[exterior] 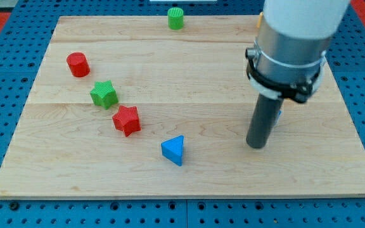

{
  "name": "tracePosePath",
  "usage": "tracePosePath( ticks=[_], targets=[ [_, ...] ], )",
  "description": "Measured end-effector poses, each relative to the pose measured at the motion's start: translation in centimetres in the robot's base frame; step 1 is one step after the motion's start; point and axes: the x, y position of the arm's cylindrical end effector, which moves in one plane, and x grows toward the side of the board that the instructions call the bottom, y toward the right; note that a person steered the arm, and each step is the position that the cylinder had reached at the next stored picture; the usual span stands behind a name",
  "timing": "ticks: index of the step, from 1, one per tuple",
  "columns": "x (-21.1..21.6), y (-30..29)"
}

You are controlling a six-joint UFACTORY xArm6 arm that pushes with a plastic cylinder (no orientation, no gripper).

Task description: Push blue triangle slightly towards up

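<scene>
The blue triangle (173, 151) lies on the wooden board (189, 76) near the view's bottom, a little left of centre. My tip (256, 145) rests on the board to the right of the blue triangle, about three blocks' widths away, at nearly the same height in the view. It touches no block. The arm's grey and white body rises from it toward the view's top right.
A red star (127, 120) lies up-left of the blue triangle. A green star (104, 94) is further up-left. A red cylinder (78, 64) is at the left. A green cylinder (176, 18) stands at the top edge. Something blue and something orange show partly behind the arm.
</scene>
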Motion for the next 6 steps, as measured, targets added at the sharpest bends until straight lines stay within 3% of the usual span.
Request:
tracePosePath(
  ticks=[1, 2, 5, 6],
  targets=[
    [6.0, -2.0],
    [7.1, -10.1],
    [1.7, -12.6],
    [1.9, -12.8]
  ],
)
